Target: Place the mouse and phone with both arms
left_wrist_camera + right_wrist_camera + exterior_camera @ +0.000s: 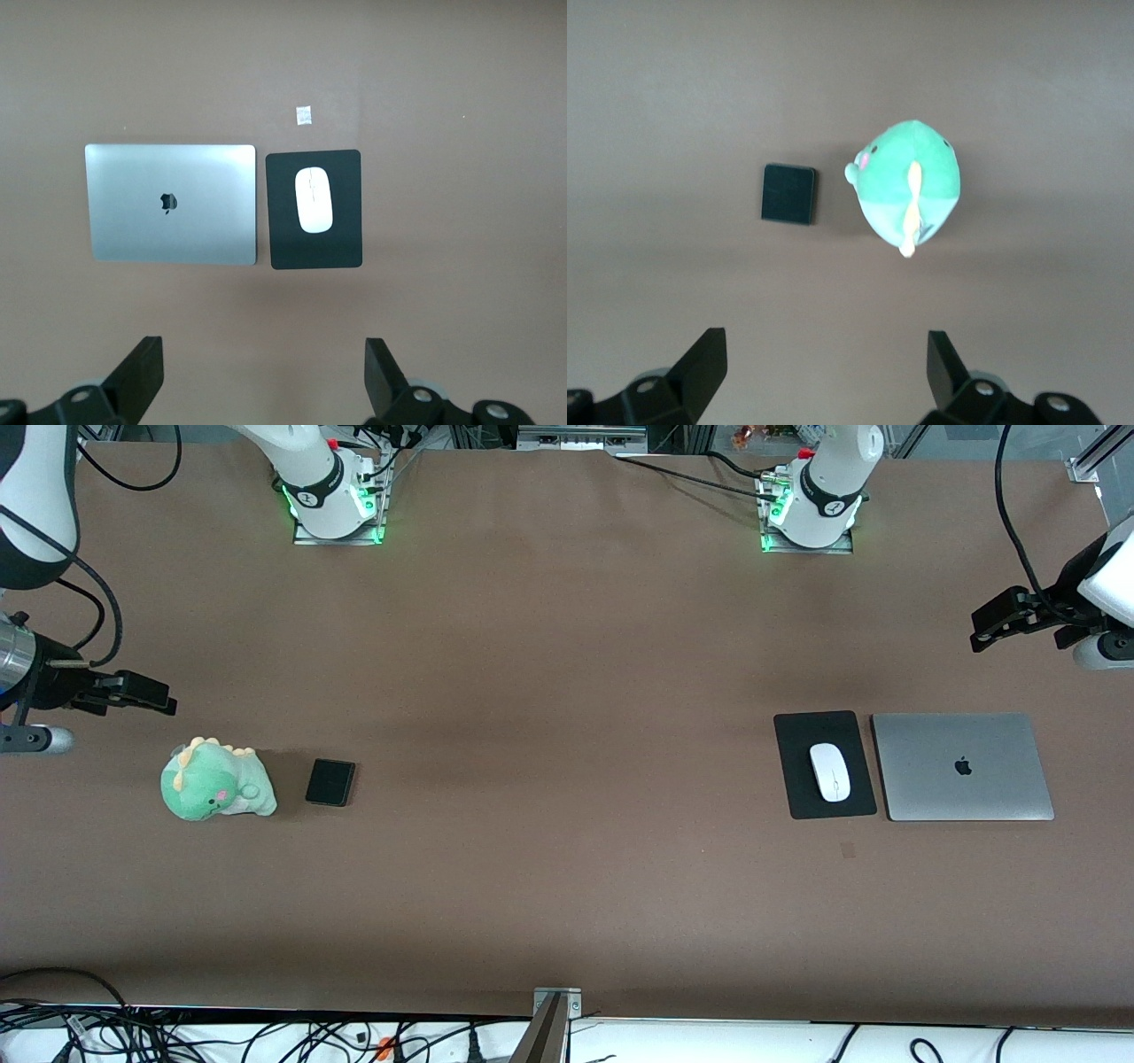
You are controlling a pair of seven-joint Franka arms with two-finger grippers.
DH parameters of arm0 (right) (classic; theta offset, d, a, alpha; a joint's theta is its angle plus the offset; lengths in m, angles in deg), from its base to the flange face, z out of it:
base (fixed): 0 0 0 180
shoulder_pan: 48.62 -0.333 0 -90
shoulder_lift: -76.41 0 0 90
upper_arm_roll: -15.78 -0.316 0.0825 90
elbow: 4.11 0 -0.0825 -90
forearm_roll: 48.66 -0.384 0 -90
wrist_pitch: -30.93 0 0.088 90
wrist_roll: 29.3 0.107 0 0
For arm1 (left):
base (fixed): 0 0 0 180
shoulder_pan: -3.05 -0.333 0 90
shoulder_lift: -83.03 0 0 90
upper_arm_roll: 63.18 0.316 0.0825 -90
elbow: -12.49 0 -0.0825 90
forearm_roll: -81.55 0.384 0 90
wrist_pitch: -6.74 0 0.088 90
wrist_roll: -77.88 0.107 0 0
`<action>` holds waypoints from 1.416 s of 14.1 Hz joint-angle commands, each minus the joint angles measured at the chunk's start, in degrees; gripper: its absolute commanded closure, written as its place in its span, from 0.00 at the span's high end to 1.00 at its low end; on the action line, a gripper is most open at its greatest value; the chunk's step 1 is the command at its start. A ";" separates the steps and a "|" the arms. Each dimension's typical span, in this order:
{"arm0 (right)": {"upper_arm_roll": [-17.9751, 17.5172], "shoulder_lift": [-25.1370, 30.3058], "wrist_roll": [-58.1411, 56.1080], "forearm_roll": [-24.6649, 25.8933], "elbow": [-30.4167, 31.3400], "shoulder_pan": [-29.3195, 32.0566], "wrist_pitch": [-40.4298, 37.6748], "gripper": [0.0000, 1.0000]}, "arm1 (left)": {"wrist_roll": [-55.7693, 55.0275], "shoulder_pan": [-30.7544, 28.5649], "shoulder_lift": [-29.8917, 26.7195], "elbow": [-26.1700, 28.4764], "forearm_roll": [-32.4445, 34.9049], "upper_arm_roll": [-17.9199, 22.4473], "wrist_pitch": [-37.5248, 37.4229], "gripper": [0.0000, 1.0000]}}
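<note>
Lots of bare brown surface (pixel 567 691) in the middle, wide enough for any hand. Green toy dinosaur (pixel 215 781) just beside the phone (pixel 330 782), toward the right arm's end. Laptop (pixel 962 766) close against the black mat (pixel 824 764) under the mouse (pixel 829 771).

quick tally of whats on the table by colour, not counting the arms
black: 2, the phone and the mouse mat
white: 1, the mouse, lying on the mat
silver: 1, the closed laptop beside the mat
green: 1, the plush dinosaur beside the phone
total: 5
</note>
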 commanded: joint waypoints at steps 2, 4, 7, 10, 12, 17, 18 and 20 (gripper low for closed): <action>-5.71 4.41 1.38 1.63 0.45 5.14 -5.83 1.00 | 2.98 -0.50 -3.74 4.93 -2.93 -0.11 3.60 1.00; -16.50 6.16 4.01 3.38 0.80 14.71 -6.72 1.00 | 2.98 -0.50 -3.75 4.84 -3.20 -0.02 3.60 1.00; -21.30 6.52 6.65 4.18 1.15 19.06 -6.64 1.00 | 2.98 -0.50 -3.83 4.67 -3.20 -0.02 3.25 1.00; -21.30 6.08 6.66 4.53 0.72 18.97 -6.29 1.00 | 2.98 -0.50 -3.92 4.58 -3.29 -0.11 3.07 1.00; -21.39 5.82 6.48 4.27 0.54 18.80 -6.55 1.00 | 2.98 -0.50 -3.92 4.58 -3.29 -0.11 3.07 1.00; -21.21 5.91 6.48 3.83 -0.43 18.80 -6.81 1.00 | 2.98 -0.50 -3.92 4.58 -3.29 -0.02 3.07 1.00; -21.30 5.91 6.48 3.74 -0.43 18.80 -6.73 1.00 | 2.98 -0.50 -3.92 4.58 -3.29 -0.02 3.07 1.00; -21.30 5.91 6.48 3.83 -0.43 18.80 -6.81 1.00 | 2.98 -0.50 -3.92 4.58 -3.29 -0.02 3.07 1.00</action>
